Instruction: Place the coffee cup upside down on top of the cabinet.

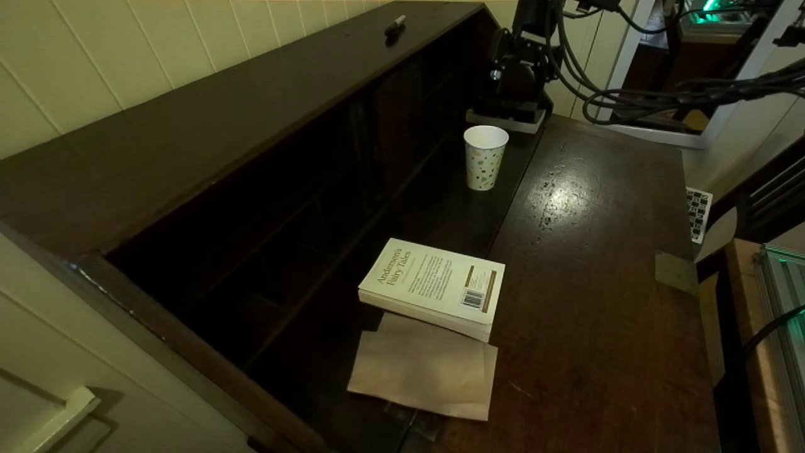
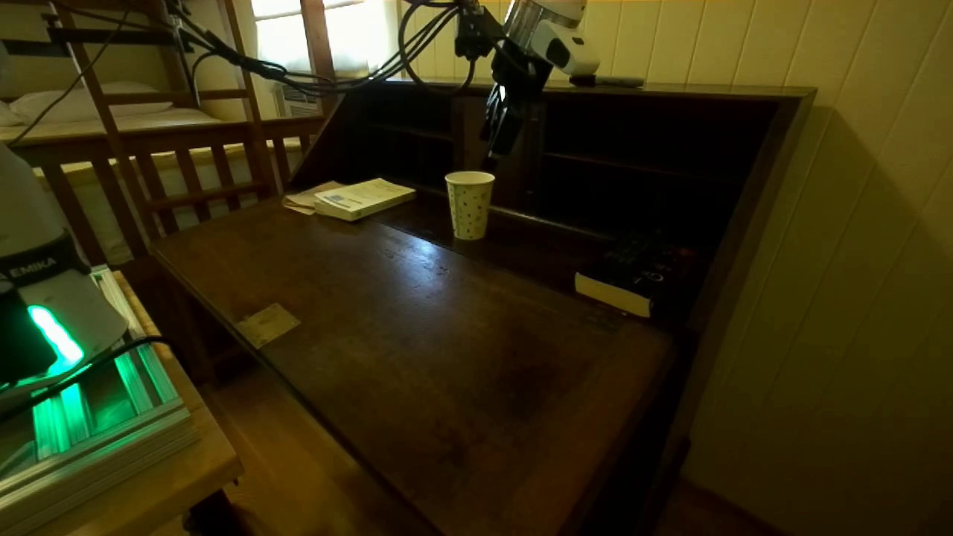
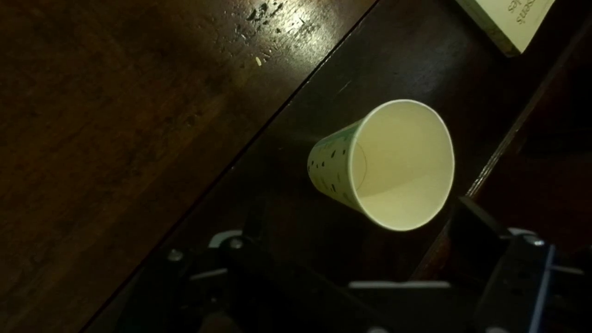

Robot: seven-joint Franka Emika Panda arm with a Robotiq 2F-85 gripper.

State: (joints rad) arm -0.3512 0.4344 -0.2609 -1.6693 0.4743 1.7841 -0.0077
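Note:
The coffee cup (image 1: 485,165), white and speckled, stands upright with its mouth up on the dark tabletop, in front of the cubbies. In an exterior view the same coffee cup (image 2: 470,207) sits a little below my gripper (image 2: 493,158). The cabinet (image 1: 251,94) is a long dark brown unit, its narrow flat top running along the wall above shadowed compartments. In the wrist view my gripper (image 3: 360,212) has its jaws wide apart and nothing held. Just past the fingertips, the coffee cup (image 3: 404,162) shows its open rim and inside, apparently untouched.
A white paperback (image 1: 434,283) lies on the tabletop, beside brown paper (image 1: 427,377). A thick black book (image 2: 633,279) rests at the cabinet's opposite end. On the cabinet's top lies a marker (image 1: 395,26), and a panelled wall (image 1: 188,50) rises behind it.

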